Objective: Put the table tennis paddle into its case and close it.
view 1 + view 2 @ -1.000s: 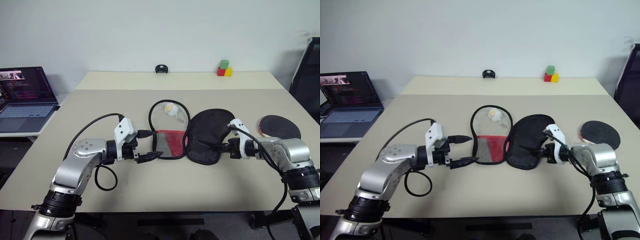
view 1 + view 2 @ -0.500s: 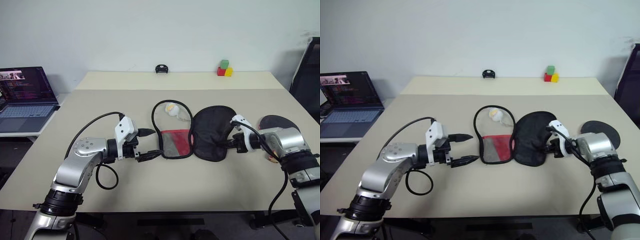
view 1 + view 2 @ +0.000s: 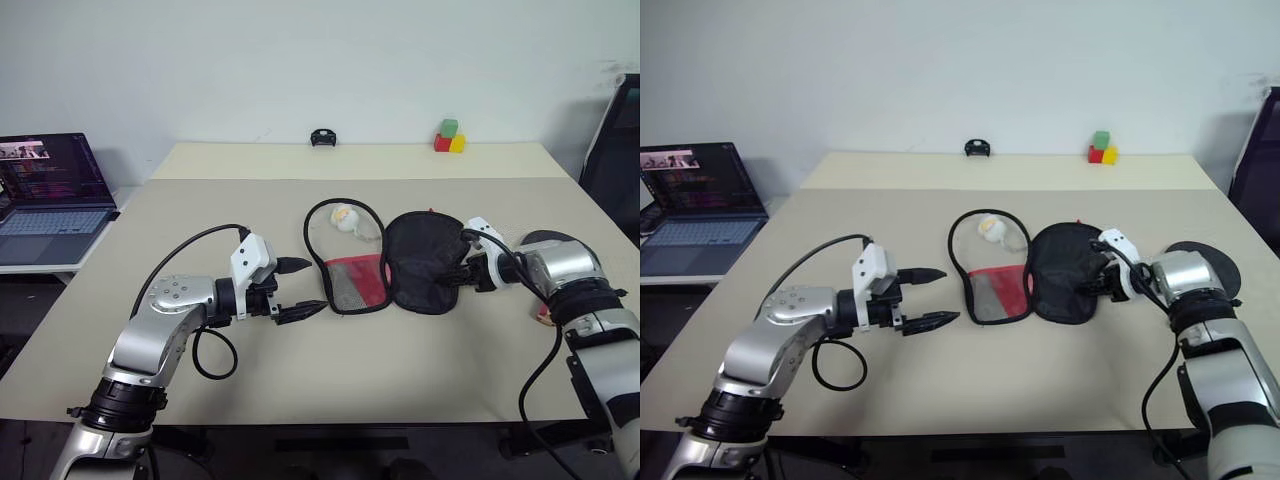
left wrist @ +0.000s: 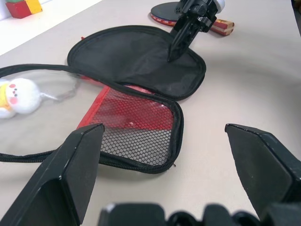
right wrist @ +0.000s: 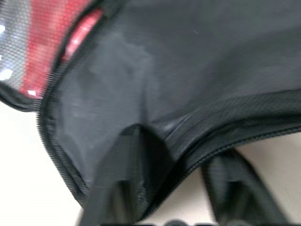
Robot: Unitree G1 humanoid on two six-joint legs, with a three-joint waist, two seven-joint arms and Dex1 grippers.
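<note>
Case unzipped flat mid-tabletop: mesh-and-red half on robot's left, black half on right. Right gripper at black flap's edge, one finger over fabric, one under; grip or release unclear. Left gripper spread wide, empty, just beside mesh half. Table tennis paddle behind right arm.

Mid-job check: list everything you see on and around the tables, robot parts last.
case: one, black fabric half opened flat beside its mesh-and-red half, table centre.
charm: one, white-yellow, on the clear window of the case.
table tennis paddle: one, black face, red-striped handle, right of the case, behind the right arm.
blocks: three, green, red, yellow, far table.
black clip-like thing: one, far table edge.
laptop: one, open, left side table.
left gripper: open, before the case.
right gripper: over the black half.
</note>
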